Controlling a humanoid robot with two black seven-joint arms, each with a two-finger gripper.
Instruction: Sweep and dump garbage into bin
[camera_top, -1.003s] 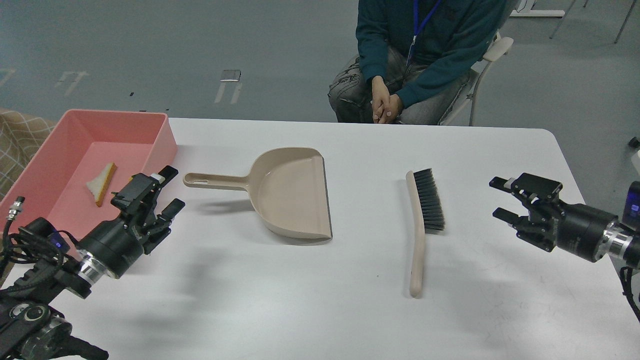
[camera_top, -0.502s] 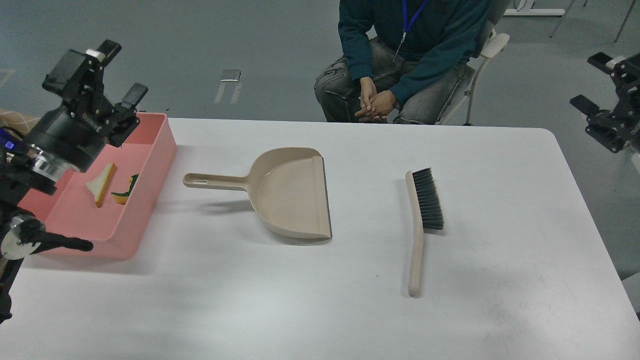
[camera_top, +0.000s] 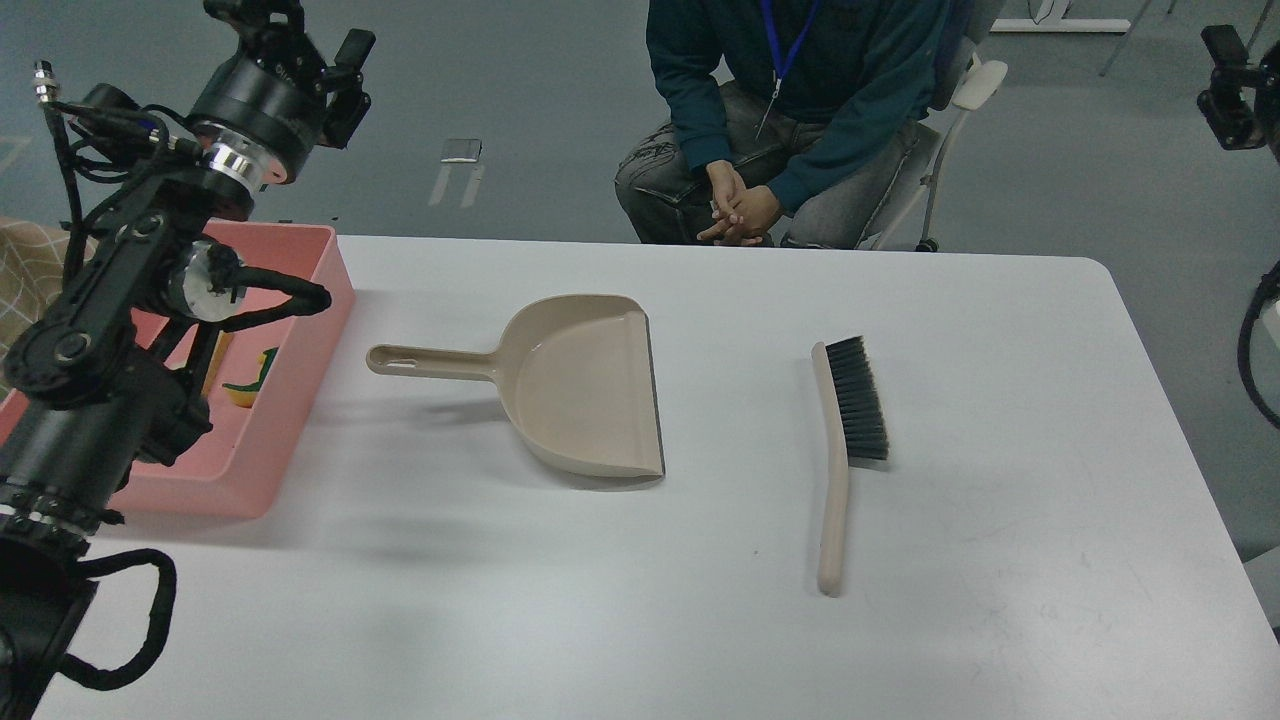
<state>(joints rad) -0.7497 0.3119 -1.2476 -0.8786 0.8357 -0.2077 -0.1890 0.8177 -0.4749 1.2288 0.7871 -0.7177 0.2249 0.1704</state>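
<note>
My left claw (camera_top: 300, 30) hangs raised with fingers apart, my right claw (camera_top: 1228, 85) unreadable at the frame edge, while the yellow chunk (camera_top: 250, 385) in the pink bin (camera_top: 290, 400) looks light, soft, best scooped.

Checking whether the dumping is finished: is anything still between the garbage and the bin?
Nothing visible does. The yellow chunk already lies inside the pink bin. The left arm hides the beige slice. Dustpan and brush lie apart on the table.
</note>
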